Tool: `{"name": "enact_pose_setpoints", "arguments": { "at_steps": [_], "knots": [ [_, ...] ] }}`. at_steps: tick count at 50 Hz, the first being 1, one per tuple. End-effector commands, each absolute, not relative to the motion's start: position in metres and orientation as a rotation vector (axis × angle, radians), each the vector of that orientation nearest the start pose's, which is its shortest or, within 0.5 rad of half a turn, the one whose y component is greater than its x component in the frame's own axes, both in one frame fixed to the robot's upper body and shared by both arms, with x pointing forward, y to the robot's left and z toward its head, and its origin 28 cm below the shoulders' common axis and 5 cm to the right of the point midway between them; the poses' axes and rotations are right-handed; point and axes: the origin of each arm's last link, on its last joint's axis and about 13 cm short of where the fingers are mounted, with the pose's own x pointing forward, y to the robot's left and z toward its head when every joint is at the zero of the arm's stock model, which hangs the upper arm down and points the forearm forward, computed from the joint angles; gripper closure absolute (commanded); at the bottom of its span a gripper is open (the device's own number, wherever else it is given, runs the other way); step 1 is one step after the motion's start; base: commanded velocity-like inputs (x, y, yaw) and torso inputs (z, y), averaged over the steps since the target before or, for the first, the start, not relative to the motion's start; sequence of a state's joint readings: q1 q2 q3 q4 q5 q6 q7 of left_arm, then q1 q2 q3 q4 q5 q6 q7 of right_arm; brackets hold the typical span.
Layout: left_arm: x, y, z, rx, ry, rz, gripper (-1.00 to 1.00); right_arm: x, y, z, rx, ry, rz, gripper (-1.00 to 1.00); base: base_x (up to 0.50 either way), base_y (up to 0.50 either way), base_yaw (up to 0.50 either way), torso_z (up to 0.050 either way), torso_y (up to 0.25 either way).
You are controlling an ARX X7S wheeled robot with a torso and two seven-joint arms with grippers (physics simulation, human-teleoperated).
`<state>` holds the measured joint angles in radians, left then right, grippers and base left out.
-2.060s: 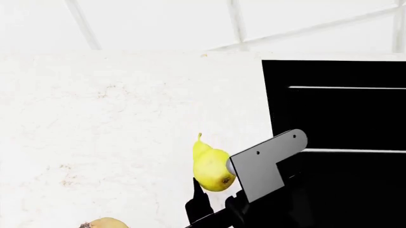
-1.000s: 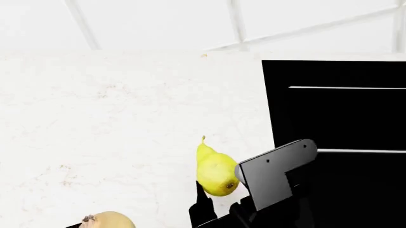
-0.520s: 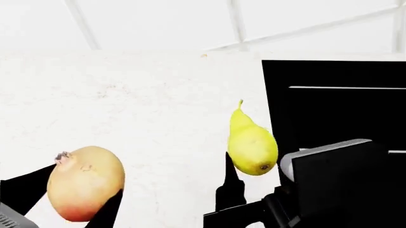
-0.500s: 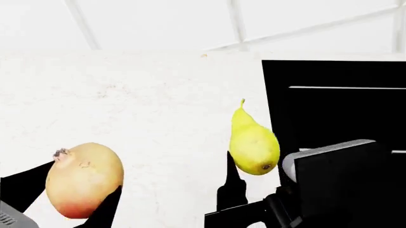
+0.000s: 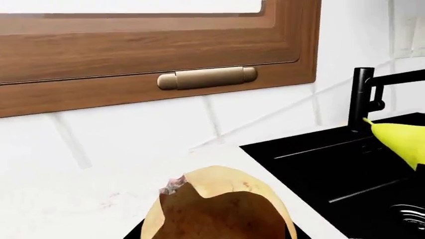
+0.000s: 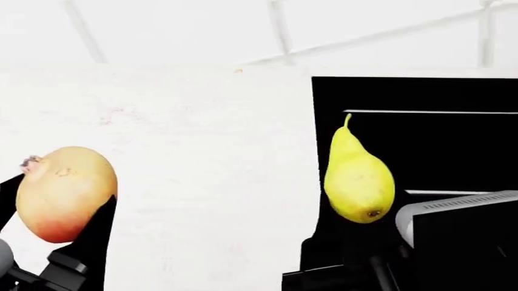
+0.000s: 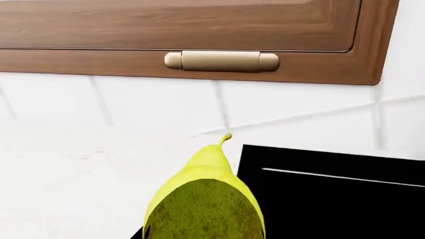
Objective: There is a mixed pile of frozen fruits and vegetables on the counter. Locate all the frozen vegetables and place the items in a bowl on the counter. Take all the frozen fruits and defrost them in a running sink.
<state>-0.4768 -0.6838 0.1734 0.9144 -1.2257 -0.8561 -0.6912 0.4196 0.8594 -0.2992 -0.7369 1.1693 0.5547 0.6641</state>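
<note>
My right gripper (image 6: 360, 233) is shut on a yellow pear (image 6: 358, 182), held stem-up in the air over the left edge of the black sink (image 6: 429, 133). The same pear (image 7: 206, 199) fills the right wrist view. My left gripper (image 6: 57, 215) is shut on a yellowish-tan rounded fruit (image 6: 65, 191) with a reddish underside, lifted above the white counter (image 6: 210, 176). This fruit (image 5: 219, 204) also fills the left wrist view. The frozen vegetables and the bowl are out of view.
A tall black tap (image 5: 362, 99) stands at the sink's back, with no water showing. White tiled wall and a wooden cabinet front with a brass handle (image 7: 221, 60) rise behind the counter. A grey camera block (image 6: 461, 233) covers part of the right arm.
Both fruits have risen off the counter. The pear has moved right, from over the counter to the sink's left edge. The tan fruit has come up into view at the left.
</note>
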Motion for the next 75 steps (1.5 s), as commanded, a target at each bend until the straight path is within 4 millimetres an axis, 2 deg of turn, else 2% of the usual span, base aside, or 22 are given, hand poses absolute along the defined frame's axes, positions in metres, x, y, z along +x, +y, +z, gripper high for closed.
{"name": "enact_pose_setpoints", "arguments": {
  "at_steps": [1, 68, 75],
  "knots": [
    [0.1729, 0.2191, 0.2105, 0.023, -0.084, -0.306, 1.00, 0.1920, -0.1338, 0.1966, -0.040, -0.033, 0.193, 1.00, 0.02, -0.50, 0.00, 0.000, 0.000],
    [0.1776, 0.2231, 0.2063, 0.020, -0.070, -0.291, 1.00, 0.1903, -0.1385, 0.1950, -0.067, -0.023, 0.161, 1.00, 0.00, -0.50, 0.00, 0.000, 0.000],
    [0.1796, 0.2234, 0.2065, 0.018, -0.069, -0.286, 1.00, 0.1909, -0.1364, 0.1935, -0.091, -0.032, 0.180, 1.00, 0.10, -0.09, 0.00, 0.000, 0.000]
  ]
}}
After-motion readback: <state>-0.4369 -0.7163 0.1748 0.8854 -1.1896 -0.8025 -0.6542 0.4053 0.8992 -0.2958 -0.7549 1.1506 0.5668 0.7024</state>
